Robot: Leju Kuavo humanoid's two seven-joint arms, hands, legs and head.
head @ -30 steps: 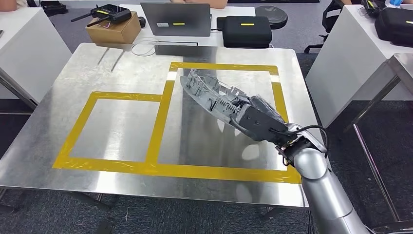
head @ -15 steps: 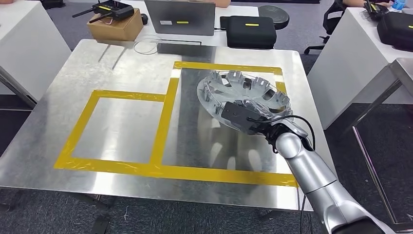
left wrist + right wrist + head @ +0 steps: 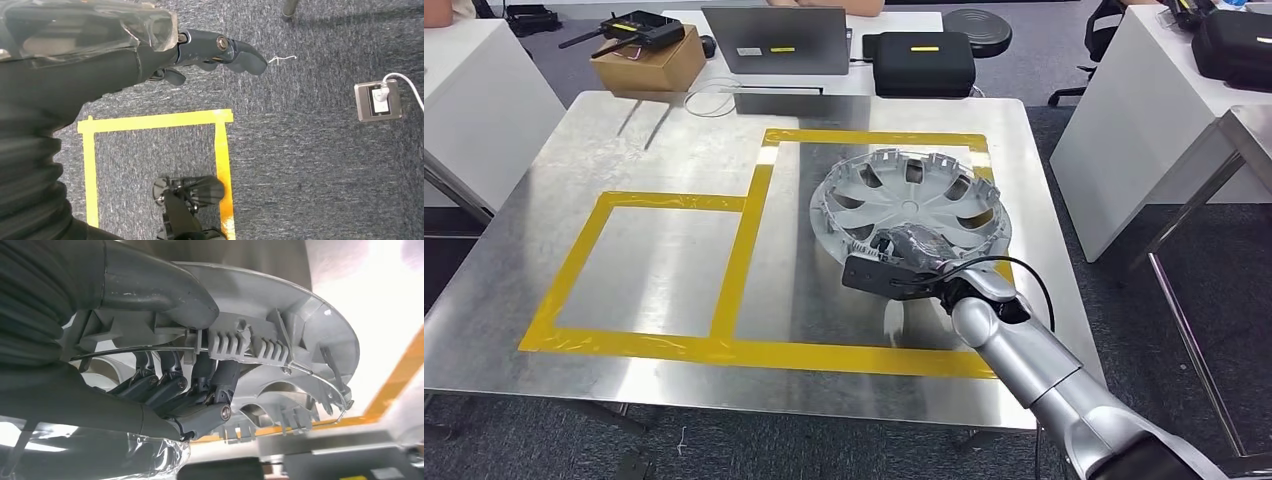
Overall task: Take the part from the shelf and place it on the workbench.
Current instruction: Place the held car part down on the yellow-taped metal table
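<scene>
The part is a silver wheel cover, inner side up and nearly flat, over the right yellow-taped rectangle of the steel workbench. My right hand grips its near rim. In the right wrist view the thumb lies over the rim of the wheel cover and the dark fingers curl under it. I cannot tell whether the cover's far edge touches the table. My left hand hangs over the carpet, holding nothing, fingers loosely bent.
Beyond the bench's far edge stand a cardboard box with a radio, a laptop and a black case. White tables flank it on the left and right. A floor socket lies on the carpet.
The wheel cover has swung from steeply tilted on edge down to nearly flat, inner side up. My right hand has dropped lower and drawn nearer with it.
</scene>
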